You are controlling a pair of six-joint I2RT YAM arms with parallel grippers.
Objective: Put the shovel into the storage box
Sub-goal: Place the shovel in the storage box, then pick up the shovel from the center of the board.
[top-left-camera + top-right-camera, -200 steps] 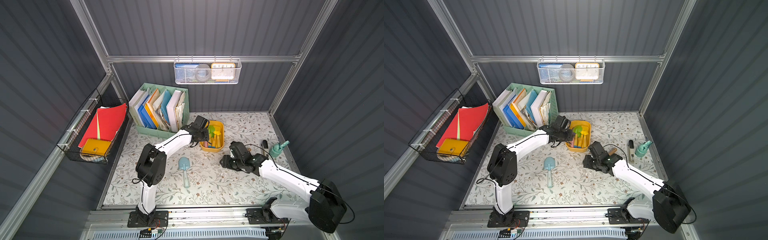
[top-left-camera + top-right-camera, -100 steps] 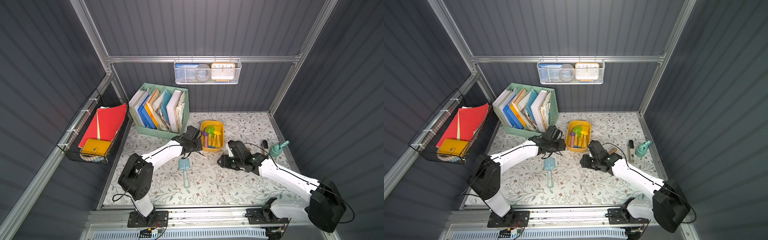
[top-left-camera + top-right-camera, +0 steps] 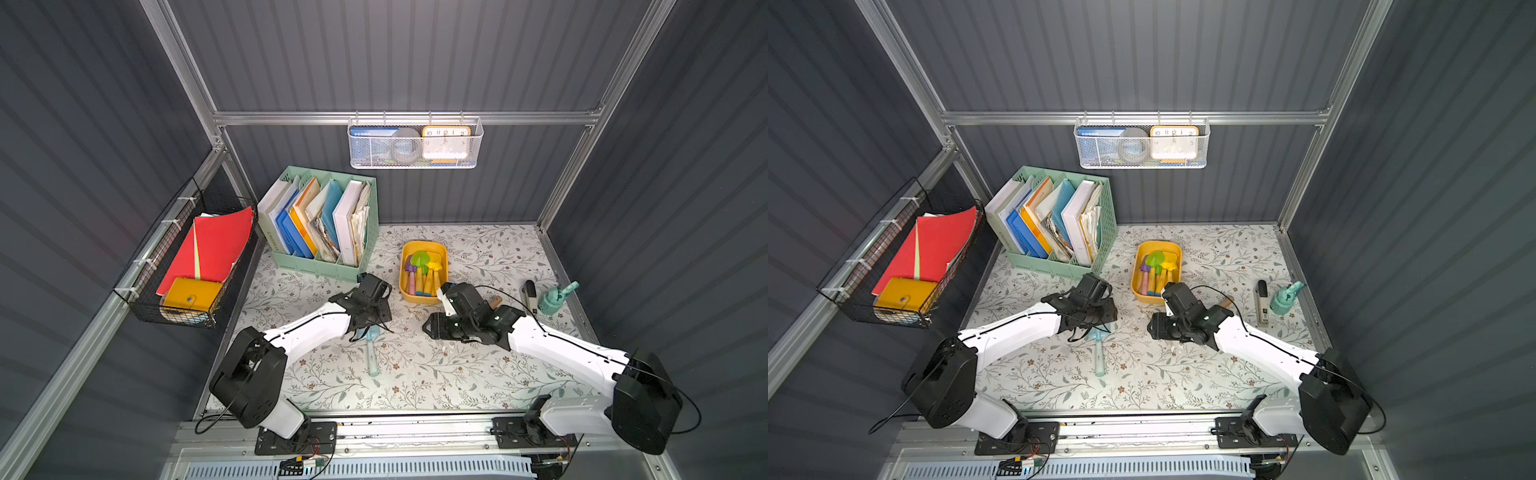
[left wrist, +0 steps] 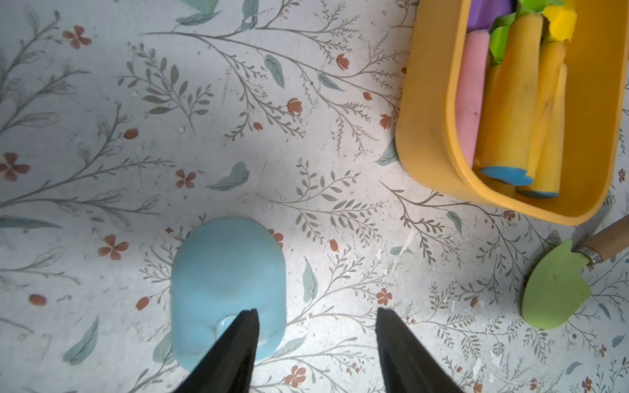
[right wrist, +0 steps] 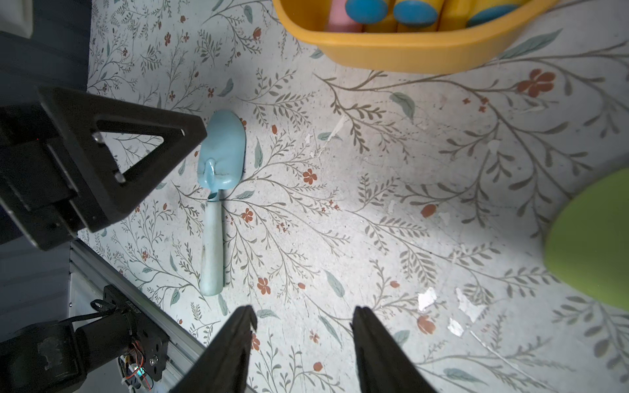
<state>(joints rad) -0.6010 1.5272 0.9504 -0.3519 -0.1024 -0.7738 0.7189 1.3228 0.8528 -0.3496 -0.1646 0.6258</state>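
Grey booth, flowered floor [image 3: 457,374].
Ribbed dark walls [image 3: 415,54] in an aluminium frame [image 3: 291,118]; a green file rack [image 3: 316,268] at the back, a white mesh basket [image 3: 415,165] hung above, a black wire basket [image 3: 149,309] on the side wall.

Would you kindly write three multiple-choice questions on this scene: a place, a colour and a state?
1. Where does the blue shovel lie relative to the yellow box? A inside it; B on the table, outside it; C beneath it.
2. What colour is the blade of the wooden-handled shovel? A green; B red; C purple.
3. How does the left gripper stand? A shut on the blue shovel; B out of view; C open, holding nothing.
1 B: it lies flat on the table. 2 A: the left wrist view shows a green blade. 3 C: a clear gap shows between its jaws.
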